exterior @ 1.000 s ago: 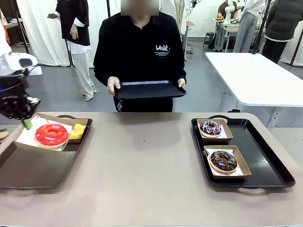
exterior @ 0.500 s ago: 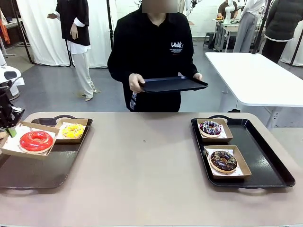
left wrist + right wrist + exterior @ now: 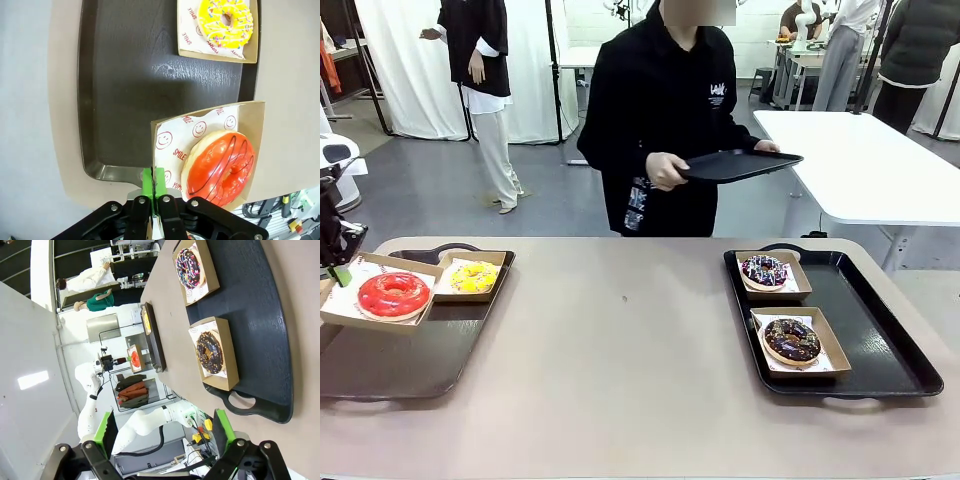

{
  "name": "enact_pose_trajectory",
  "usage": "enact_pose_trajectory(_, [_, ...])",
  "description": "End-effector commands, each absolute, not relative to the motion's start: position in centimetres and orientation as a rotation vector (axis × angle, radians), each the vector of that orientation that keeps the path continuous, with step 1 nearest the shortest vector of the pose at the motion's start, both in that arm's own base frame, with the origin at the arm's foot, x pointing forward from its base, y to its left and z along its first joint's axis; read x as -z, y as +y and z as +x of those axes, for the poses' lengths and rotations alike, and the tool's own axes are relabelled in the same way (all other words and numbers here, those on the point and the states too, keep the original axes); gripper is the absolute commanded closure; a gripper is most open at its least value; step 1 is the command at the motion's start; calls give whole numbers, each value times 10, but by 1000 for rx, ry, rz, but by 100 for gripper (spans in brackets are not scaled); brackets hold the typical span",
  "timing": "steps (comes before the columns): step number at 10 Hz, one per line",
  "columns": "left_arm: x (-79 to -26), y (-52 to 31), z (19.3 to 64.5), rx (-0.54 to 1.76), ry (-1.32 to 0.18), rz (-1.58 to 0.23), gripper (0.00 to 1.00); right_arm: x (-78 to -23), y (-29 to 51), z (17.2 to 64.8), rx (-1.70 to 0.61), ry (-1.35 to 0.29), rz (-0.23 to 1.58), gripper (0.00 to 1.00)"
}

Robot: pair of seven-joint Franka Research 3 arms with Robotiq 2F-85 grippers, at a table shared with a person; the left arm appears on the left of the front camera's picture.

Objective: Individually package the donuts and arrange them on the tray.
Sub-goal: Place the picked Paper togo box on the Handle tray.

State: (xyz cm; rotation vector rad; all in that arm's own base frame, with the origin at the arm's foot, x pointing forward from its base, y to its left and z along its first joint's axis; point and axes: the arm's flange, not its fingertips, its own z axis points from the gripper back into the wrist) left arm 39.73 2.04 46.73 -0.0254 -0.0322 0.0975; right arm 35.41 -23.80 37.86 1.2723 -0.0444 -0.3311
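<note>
where left tool [image 3: 154,186] pinches cardboard box [image 3: 250,112], glossy red ring donut [image 3: 220,167], right tool [image 3: 165,427] spread

The paper liner [image 3: 172,142] under the red-glazed donut [image 3: 220,167] is printed with "SMILE" in red beside smiley faces.

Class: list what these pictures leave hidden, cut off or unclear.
- Front view: left tool is partly cut off by the picture's left edge.
- Left wrist view: glossy red-glazed ring donut's brown cardboard box hides what lies beneath it.
- Right wrist view: glossy red-glazed ring donut too small for detail.
</note>
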Motion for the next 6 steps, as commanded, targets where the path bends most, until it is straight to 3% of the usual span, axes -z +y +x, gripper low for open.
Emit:
enact_pose_trajectory(1, [-468,19,395,-98,-26,-42,99,-381,-239,353,338,-36,1281,0])
enact_pose_trajectory(6, [-419,20,412,-60,-61,-6,99,-381,-239,353,338,-36,1281,0])
